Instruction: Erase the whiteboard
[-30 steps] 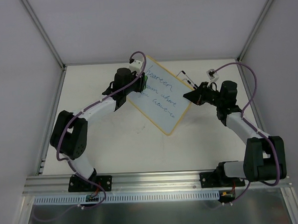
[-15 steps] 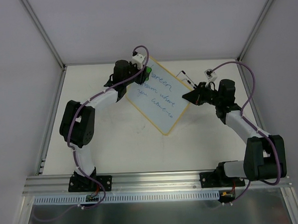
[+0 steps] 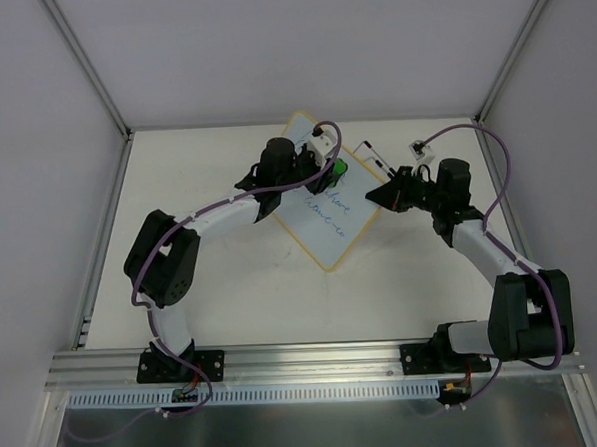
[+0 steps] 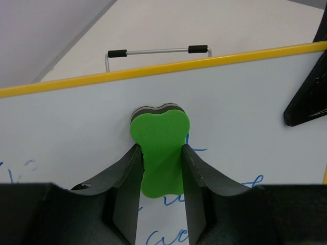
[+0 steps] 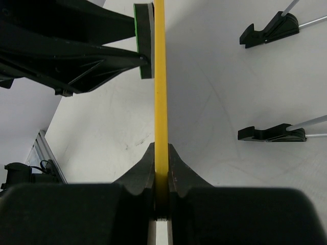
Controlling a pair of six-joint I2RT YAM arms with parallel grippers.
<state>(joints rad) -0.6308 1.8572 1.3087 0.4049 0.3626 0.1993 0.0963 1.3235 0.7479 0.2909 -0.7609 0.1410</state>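
Top external view is showing the worktop (image 3: pixel 221 278) carrying the whiteboard (image 3: pixel 324 232) at its far middle. The right pincer (image 5: pixel 160 153) is clamping the board's yellow edge, and the left pincer (image 4: pixel 159 149) is pressing a gripped green eraser (image 4: pixel 159 127) against the board's face.

The whiteboard (image 4: pixel 71 127) looks smooth and a little glossy inside a yellow plastic frame, the green eraser (image 4: pixel 159 138) smooth plastic, the surface (image 5: pixel 214 102) matt.

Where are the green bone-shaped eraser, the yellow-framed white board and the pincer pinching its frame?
Green bone-shaped eraser (image 4: pixel 159 148): left wrist view, its green face.
Yellow-framed white board (image 4: pixel 66 127): left wrist view, bare white surface.
Right pincer (image 5: pixel 161 150): right wrist view, between fingertips.
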